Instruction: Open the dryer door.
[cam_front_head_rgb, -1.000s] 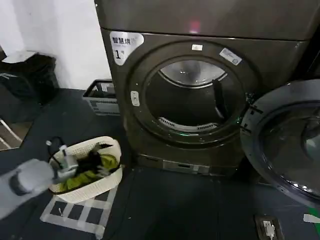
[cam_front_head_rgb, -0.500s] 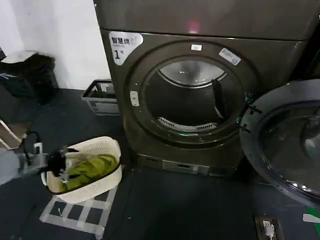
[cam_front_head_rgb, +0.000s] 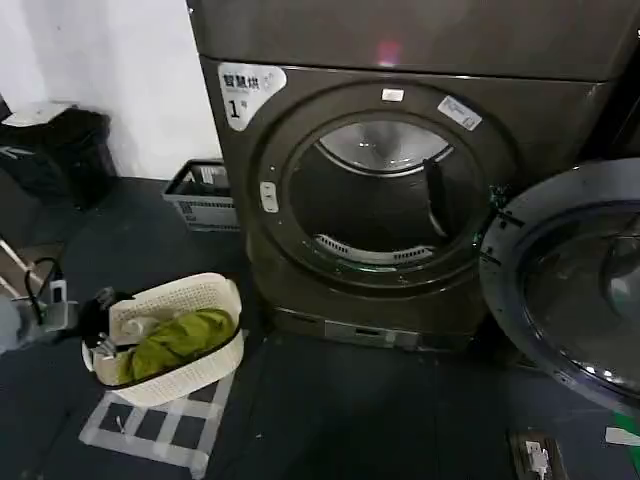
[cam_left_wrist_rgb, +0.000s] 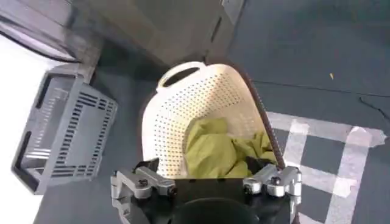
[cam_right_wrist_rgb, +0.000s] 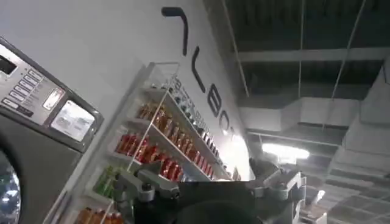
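The dryer door (cam_front_head_rgb: 570, 285) stood swung fully open to the right of the grey-brown machine (cam_front_head_rgb: 400, 180). Its chrome ring and dark glass faced the head camera, and its hinge side was touching the machine's right front edge. The drum opening (cam_front_head_rgb: 385, 195) was exposed, with a dark paddle visible inside.

The left end effector (cam_front_head_rgb: 95, 325) sat low at the left edge of the head view, just beside the left rim of a white perforated laundry basket (cam_front_head_rgb: 205, 290). The basket rested on the dark floor (cam_front_head_rgb: 330, 420) in front of the machine's lower left corner, partly over a grid of pale tape (cam_front_head_rgb: 160, 430). It held a yellow-green garment (cam_left_wrist_rgb: 219, 149).

In the left wrist view the left end effector (cam_left_wrist_rgb: 206, 184) showed its fingers spread wide, holding nothing, poised over the basket's near rim. A grey slatted crate (cam_left_wrist_rgb: 61, 137) lay on the floor beside the basket, against the white wall.

The right end effector (cam_right_wrist_rgb: 207, 185) was raised and pointed upward toward a shelf of bottles (cam_right_wrist_rgb: 158, 146) and the ceiling. Its fingers were spread wide and empty.
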